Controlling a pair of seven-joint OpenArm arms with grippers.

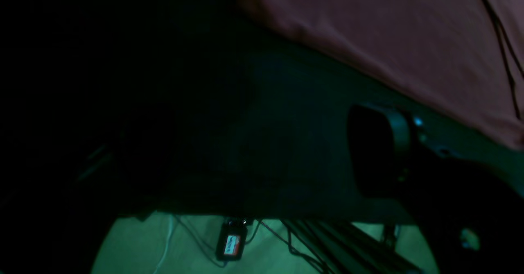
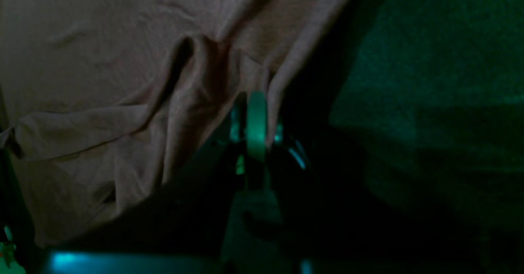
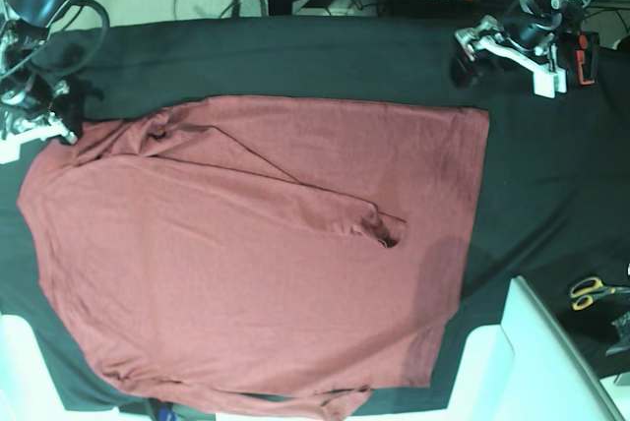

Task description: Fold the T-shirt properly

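Your right gripper is pinched closed on the edge of the T-shirt; in its wrist view the cloth bunches into folds right at the fingertips and spreads away up and to the left of them, while the black table cloth lies bare to the right of the tool; in the base view you find this same gripper at the shirt's top-left corner, where the red fabric is drawn into a small peak against it.

Your left gripper stands with its jaws wide apart and holds nothing; in the base view it sits over the black table cloth, near but apart from the top-right corner of the T-shirt; in the left wrist view one dark finger shows low and right, and the shirt's edge runs diagonally above it, not touching it.

Beyond both tools, the shirt lies spread nearly flat across the middle of the table, one long sleeve folded across the body and ending in a cuff near the centre; farther from your left gripper, toward the lower right edge of the base view, a pair of scissors with yellow handles rests on the cloth, well apart from the shirt.
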